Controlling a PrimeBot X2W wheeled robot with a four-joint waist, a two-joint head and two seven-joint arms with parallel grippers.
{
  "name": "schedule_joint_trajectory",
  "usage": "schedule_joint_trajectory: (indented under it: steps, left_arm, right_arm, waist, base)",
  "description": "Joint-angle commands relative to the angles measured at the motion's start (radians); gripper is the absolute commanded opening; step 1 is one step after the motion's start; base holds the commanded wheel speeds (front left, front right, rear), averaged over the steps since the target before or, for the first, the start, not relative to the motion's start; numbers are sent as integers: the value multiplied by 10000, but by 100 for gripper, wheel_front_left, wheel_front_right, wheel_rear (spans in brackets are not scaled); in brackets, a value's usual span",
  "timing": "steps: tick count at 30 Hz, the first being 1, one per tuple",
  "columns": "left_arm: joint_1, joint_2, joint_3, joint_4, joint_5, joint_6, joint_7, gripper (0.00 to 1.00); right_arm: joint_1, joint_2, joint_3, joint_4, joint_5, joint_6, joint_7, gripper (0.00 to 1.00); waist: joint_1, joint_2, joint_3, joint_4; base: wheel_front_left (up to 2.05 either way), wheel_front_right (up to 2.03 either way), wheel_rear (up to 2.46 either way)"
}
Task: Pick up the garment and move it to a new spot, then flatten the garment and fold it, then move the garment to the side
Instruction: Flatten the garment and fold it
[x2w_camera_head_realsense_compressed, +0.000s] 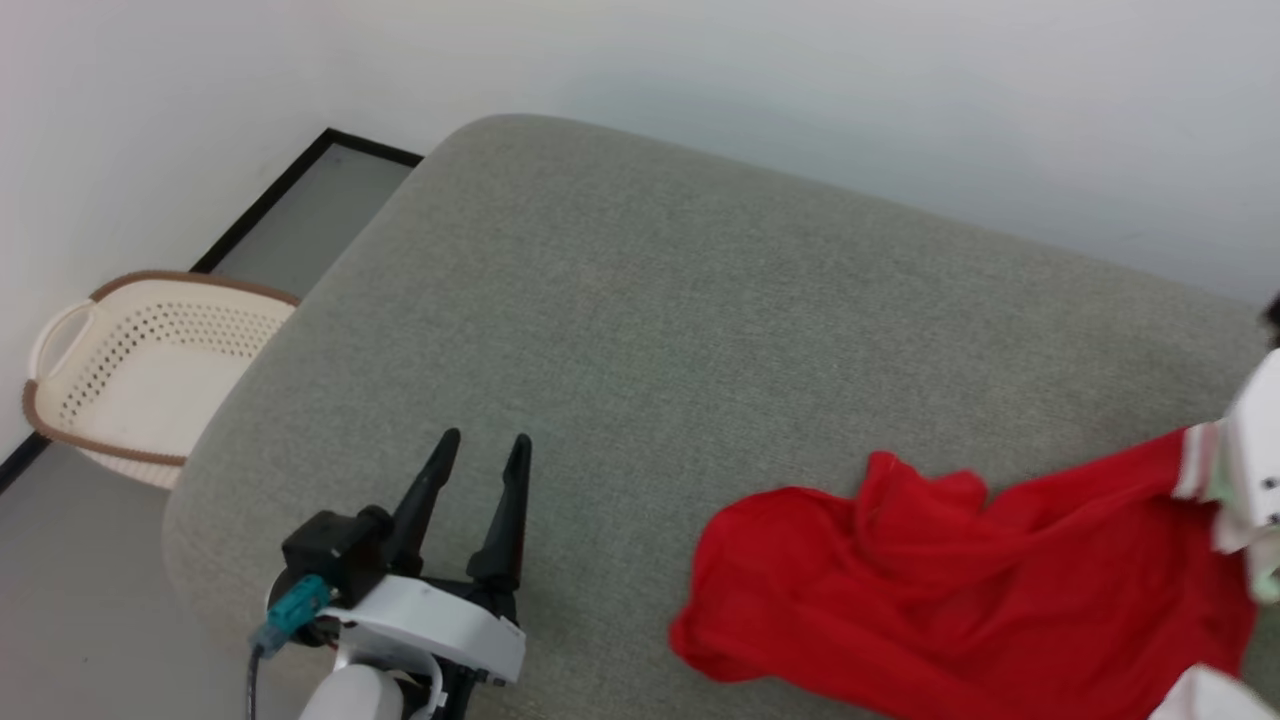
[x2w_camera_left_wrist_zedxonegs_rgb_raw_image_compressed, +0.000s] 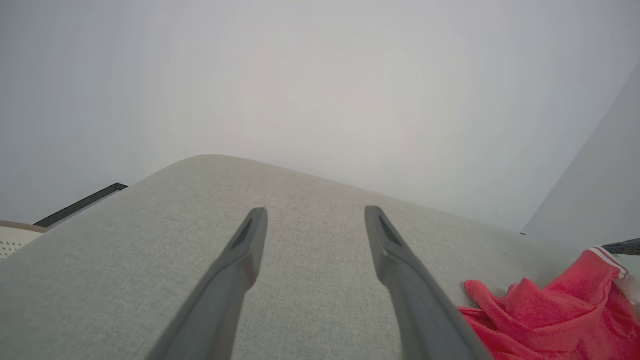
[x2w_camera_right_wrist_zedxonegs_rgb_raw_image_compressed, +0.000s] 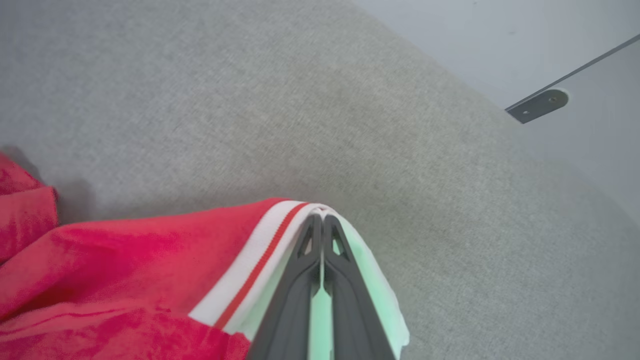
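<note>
The garment (x2w_camera_head_realsense_compressed: 950, 590) is a bright red jersey lying crumpled on the right part of a grey-green upholstered surface (x2w_camera_head_realsense_compressed: 650, 300). In the right wrist view my right gripper (x2w_camera_right_wrist_zedxonegs_rgb_raw_image_compressed: 321, 220) is shut on the garment (x2w_camera_right_wrist_zedxonegs_rgb_raw_image_compressed: 100, 265) at a white sleeve edge with red-and-white striped trim, and the cloth hangs lifted from the pinch. My left gripper (x2w_camera_head_realsense_compressed: 486, 440) stands open over bare upholstery, well to the left of the garment, with nothing between its fingers. The left wrist view looks along the open left gripper (x2w_camera_left_wrist_zedxonegs_rgb_raw_image_compressed: 315, 212), with the garment (x2w_camera_left_wrist_zedxonegs_rgb_raw_image_compressed: 550, 315) at its lower right.
A cream perforated laundry basket (x2w_camera_head_realsense_compressed: 140, 370) with a brown rim stands on the floor to the left of the upholstered surface. A pale wall runs behind. A grey bracket (x2w_camera_right_wrist_zedxonegs_rgb_raw_image_compressed: 537, 105) shows on the wall in the right wrist view.
</note>
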Motion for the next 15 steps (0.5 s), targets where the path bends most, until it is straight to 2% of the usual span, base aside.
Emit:
schedule_joint_trajectory:
  steps: [1,6,10,15]
  left_arm:
    - [-132,35,-64,14,-44,-27,2,100]
    - [-221,55,-375,39,-126,-27,2,100]
    - [-284,80,-620,93,-189,-27,2,100]
    - [-366,93,-789,141,-269,-27,2,100]
  right_arm:
    - [-279,-153,-134,335,-170,-11,-282,0]
    - [-873,-448,-602,1502,-636,-11,-1191,0]
    - [-1251,-554,-992,2663,-1148,-11,-1498,0]
    - [-1363,-308,-1355,3643,-1469,-11,-1838,0]
  waist:
    - [0,0,57,80]
    - [0,0,160,301]
    - [0,0,255,441]
    - [0,0,409,552]
  base:
    - [0,0,0]
    - [0,0,0]
    - [0,0,0]
    - [0,0,0]
